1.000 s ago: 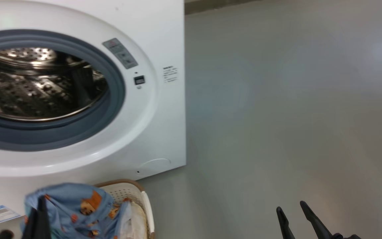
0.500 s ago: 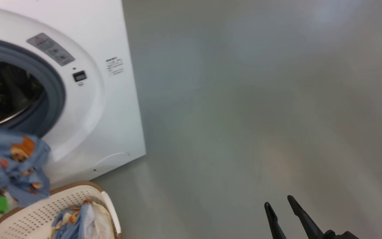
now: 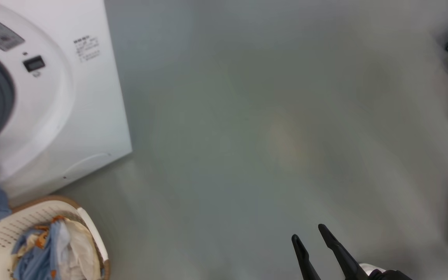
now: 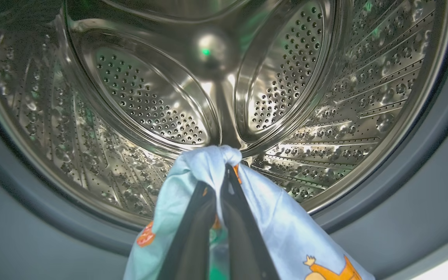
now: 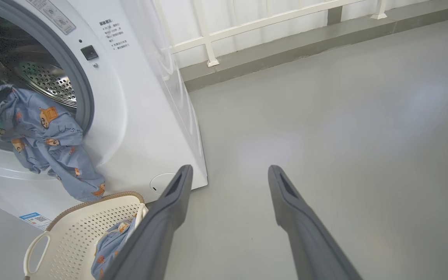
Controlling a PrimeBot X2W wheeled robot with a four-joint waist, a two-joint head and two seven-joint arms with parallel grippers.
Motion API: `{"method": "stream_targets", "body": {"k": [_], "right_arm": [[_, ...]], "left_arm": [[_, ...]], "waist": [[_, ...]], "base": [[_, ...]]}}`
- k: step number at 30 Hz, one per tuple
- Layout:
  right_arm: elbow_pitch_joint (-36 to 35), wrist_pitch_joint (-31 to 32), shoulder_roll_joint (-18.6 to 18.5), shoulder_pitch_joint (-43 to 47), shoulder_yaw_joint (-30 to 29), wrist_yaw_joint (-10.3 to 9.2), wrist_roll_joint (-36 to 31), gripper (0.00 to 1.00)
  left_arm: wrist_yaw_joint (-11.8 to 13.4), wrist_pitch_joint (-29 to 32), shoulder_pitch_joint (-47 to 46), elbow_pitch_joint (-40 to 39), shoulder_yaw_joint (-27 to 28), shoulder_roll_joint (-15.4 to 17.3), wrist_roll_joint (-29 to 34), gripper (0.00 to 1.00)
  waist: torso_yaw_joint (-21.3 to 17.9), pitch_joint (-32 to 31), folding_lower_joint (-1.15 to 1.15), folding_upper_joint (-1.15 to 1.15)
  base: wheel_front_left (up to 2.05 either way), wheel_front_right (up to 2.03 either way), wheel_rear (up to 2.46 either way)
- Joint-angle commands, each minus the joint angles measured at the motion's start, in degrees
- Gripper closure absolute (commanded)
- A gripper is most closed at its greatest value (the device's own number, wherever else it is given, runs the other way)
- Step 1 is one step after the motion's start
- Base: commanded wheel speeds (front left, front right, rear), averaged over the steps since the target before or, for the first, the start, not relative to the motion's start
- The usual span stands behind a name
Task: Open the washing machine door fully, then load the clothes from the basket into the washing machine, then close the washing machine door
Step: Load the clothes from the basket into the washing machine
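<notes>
Since a second ago the head camera has swung right, so the washing machine (image 3: pixel 72 116) sits nearer that view's left edge. The machine itself has not shifted. The blue garment (image 4: pixel 278 217), which then hung just over the basket (image 5: pixel 76 225), is now up at the open drum mouth, pinched between the closed fingers of the left gripper (image 4: pixel 218 179). A knot of cloth bulges just past the fingertips, and the rest drapes back on both sides of the jaws. The right gripper (image 5: pixel 230 171) has kept its jaws wide apart, over the floor (image 5: pixel 344 116).

A block of small print (image 5: pixel 114 35) sits on the machine's front, up and left of the right jaws, too small to read. A blue label sticker (image 5: pixel 35 219) low on the front, beside the basket's rim, is also illegible. The garment carries orange-brown bear prints.

Straight ahead of the left jaws the steel drum (image 4: pixel 150 97) opens deep, and its grey gasket (image 4: pixel 422 163) rings them well clear on every side. Ahead and right of the right jaws grey floor stretches to a white railing (image 5: pixel 247 27); the machine stands well apart to their left. The remaining clothes (image 3: pixel 49 252) lie in the basket — low and left of the right jaws.
</notes>
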Motion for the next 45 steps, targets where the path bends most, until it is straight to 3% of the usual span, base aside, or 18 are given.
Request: {"method": "stream_targets", "body": {"k": [1,8,18,31,36,37,40,42,43,45], "right_arm": [[-1.8,-0.69,-0.83,-1.54,1.7,0.09,1.36,0.0],[-3.41,-0.69,-0.83,-2.76,4.3,0.09,2.43,0.0],[-3.6,-0.69,-0.83,-4.0,7.3,0.09,2.18,0.0],[-3.51,-0.69,-0.83,-2.48,9.58,0.09,1.97,0.0],[-3.44,-0.69,-0.83,-1.87,9.73,0.09,2.16,0.0],[-3.38,-0.69,-0.83,-1.77,9.79,0.09,2.19,0.0],[-3.13,-0.69,-0.83,-1.58,9.87,0.09,2.34,0.0],[-2.99,-0.69,-0.83,-1.54,9.74,0.09,2.52,0.0],[-2.91,-0.69,-0.83,-1.55,9.62,0.09,2.63,0.0],[-2.75,-0.69,-0.83,-1.59,9.3,0.09,2.78,0.0]], "left_arm": [[-1.14,-0.48,-3.64,0.25,1.49,4.99,0.99,1.0],[-3.88,-0.6,-12.29,5.15,0.3,10.54,2.6,1.0],[-5.34,-0.72,-23.08,9.11,-2.43,12.68,4.28,1.0],[-3.35,-1.0,-33.22,10.59,-3.39,14.01,6.35,1.0],[-3.95,0.54,-33.8,14.15,-5.52,14.44,7.61,1.0],[-4.11,1.03,-33.78,14.91,-5.81,14.36,7.6,0.95],[-4.71,1.65,-33.66,16.28,-6.64,14.04,7.6,0.57],[-4.37,1.59,-33.61,17.08,-6.85,13.66,7.6,0.08],[-4.21,1.92,-33.48,17.66,-7.08,13.3,7.61,0.0],[-3.91,2.33,-33.29,18.62,-7.36,12.33,7.41,0.0]], "waist": [[-1.97,5.44,0.0,0.0],[-1.77,11.34,0.0,0.0],[-1.82,14.56,0.0,0.0],[-4.28,15.35,0.0,0.0],[-5.01,15.38,0.0,0.0],[-5.07,15.31,0.0,0.0],[-5.1,15.05,0.0,0.0],[-4.93,14.82,0.0,0.0],[-4.78,14.65,0.0,0.0],[-4.3,14.08,0.0,0.0]], "base": [[0.0,0.0,0.0],[0.0,0.0,0.0],[0.0,0.0,0.0],[0.0,0.0,0.0],[0.0,0.0,0.0],[0.0,0.0,0.0],[0.0,0.0,0.0],[0.0,0.0,0.0],[0.0,0.0,0.0],[0.0,0.0,0.0]]}}
